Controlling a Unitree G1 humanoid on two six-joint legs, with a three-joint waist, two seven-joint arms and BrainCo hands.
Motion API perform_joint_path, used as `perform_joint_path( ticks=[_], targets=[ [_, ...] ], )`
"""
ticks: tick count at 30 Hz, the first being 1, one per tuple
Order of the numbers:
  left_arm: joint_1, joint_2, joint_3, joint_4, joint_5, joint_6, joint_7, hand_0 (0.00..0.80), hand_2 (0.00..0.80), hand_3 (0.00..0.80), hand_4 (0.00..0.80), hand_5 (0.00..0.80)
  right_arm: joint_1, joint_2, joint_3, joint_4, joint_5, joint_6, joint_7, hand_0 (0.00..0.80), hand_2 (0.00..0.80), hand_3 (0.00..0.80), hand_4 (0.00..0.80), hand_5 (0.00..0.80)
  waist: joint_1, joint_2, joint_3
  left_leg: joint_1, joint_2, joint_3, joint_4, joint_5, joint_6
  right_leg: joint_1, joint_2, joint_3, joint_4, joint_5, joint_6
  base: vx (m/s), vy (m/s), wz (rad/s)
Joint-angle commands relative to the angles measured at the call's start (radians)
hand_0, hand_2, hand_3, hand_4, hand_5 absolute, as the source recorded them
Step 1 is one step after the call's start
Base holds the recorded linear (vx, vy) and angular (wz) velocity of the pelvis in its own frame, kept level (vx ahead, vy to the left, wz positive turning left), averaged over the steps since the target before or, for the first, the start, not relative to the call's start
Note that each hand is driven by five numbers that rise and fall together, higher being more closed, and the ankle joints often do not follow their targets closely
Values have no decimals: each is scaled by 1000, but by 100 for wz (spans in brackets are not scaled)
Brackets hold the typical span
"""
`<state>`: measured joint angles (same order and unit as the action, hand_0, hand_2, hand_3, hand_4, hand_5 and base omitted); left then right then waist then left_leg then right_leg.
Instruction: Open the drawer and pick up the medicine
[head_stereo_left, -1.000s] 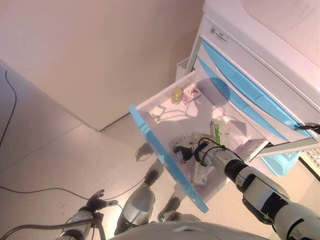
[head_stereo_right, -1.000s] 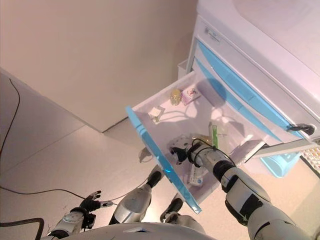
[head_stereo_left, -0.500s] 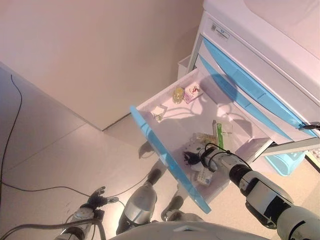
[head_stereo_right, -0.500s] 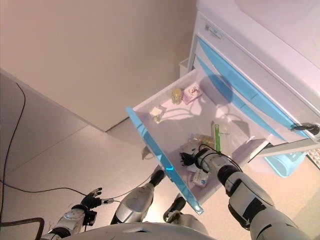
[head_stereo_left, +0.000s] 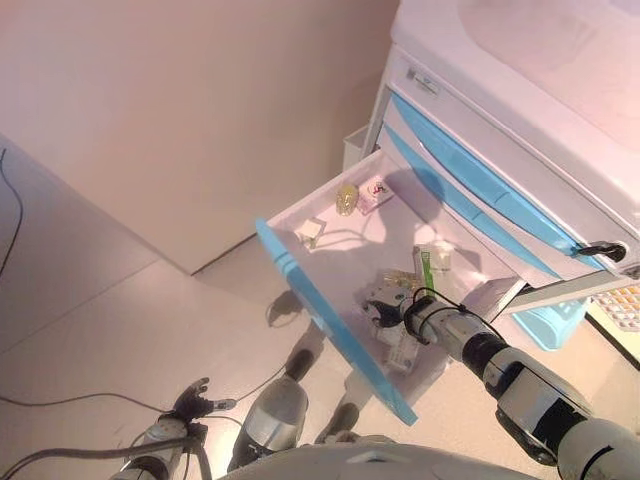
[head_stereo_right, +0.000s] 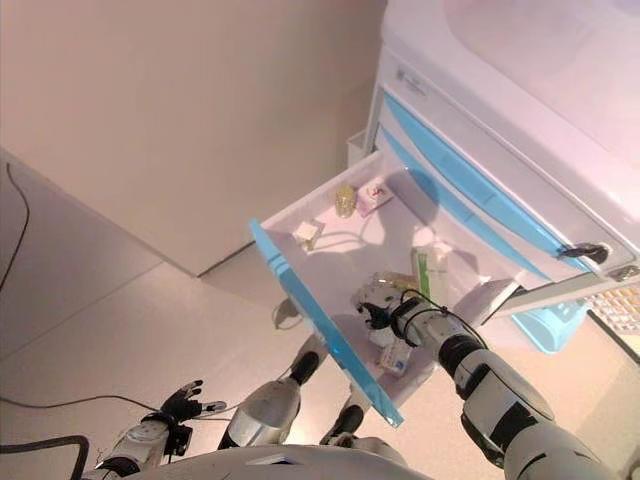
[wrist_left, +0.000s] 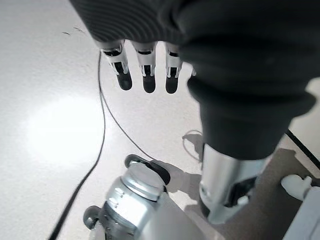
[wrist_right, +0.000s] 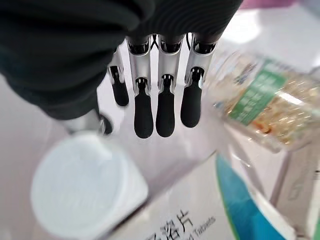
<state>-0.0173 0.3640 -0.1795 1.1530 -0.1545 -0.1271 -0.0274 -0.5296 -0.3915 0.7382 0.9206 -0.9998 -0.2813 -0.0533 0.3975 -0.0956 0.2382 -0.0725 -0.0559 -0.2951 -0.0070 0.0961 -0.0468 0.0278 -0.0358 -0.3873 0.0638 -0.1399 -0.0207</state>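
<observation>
The white drawer (head_stereo_left: 345, 245) with a light blue front (head_stereo_left: 330, 318) stands pulled out of the cabinet. My right hand (head_stereo_left: 385, 308) is inside it, near the front. In the right wrist view its fingers (wrist_right: 165, 107) are partly curled and hold nothing. They hang just above a white round bottle cap (wrist_right: 85, 187), a white and teal medicine box (wrist_right: 215, 212) and a clear packet with a green label (wrist_right: 260, 97). My left hand (head_stereo_left: 195, 402) hangs low by the floor, with its fingers (wrist_left: 145, 75) straight and empty.
Further back in the drawer lie a green and white box (head_stereo_left: 432, 262), a small yellowish bottle (head_stereo_left: 346, 198), a pink and white box (head_stereo_left: 376, 192) and a small pale item (head_stereo_left: 310, 231). Closed blue-fronted drawers (head_stereo_left: 480, 190) rise above. A beige wall (head_stereo_left: 200, 110) stands to the left.
The whole view has shifted a little. My right hand has slid slightly away from the drawer front toward the boxes. The left hand has not moved.
</observation>
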Motion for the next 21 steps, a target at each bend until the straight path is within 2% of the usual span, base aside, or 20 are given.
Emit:
perform_joint_path(
  ticks=[1, 11, 17, 21],
  targets=[
    [31, -14, 7, 23, 17, 1, 14, 0, 0, 0, 0, 0, 30, -55, 15, -107, 50, 9, 13, 0, 0, 0, 0, 0, -28, 2, -34, 7, -73, -18, -15, -72, 54, -3, -36, 35, -25, 87, 69, 0, 0, 0],
    [49, -22, 22, 24, 15, 6, 18, 0, 0, 0, 0, 0, 80, -70, -33, -222, 95, 60, 9, 0, 0, 0, 0, 0, -52, 8, -33, 14, -72, -2, -7, -82, 60, -4, -35, 53, -20, 88, 70, 7, 4, -5],
    [49, -18, 31, 20, 9, 7, 14, 0, 0, 0, 0, 0, 101, -84, -34, -252, 113, 50, 87, 0, 0, 0, 0, 0, -60, 10, -25, 12, -73, 3, -5, -84, 63, -7, -36, 60, -19, 88, 70, -5, 3, -2],
    [44, -14, 33, 18, 10, 11, 14, 0, 0, 0, 0, 0, 112, -82, -20, -242, 84, 95, 144, 0, 0, 0, 0, 0, -60, 7, -24, 11, -74, 4, -4, -86, 63, -6, -36, 61, -20, 86, 69, 0, 0, 0]
  ],
)
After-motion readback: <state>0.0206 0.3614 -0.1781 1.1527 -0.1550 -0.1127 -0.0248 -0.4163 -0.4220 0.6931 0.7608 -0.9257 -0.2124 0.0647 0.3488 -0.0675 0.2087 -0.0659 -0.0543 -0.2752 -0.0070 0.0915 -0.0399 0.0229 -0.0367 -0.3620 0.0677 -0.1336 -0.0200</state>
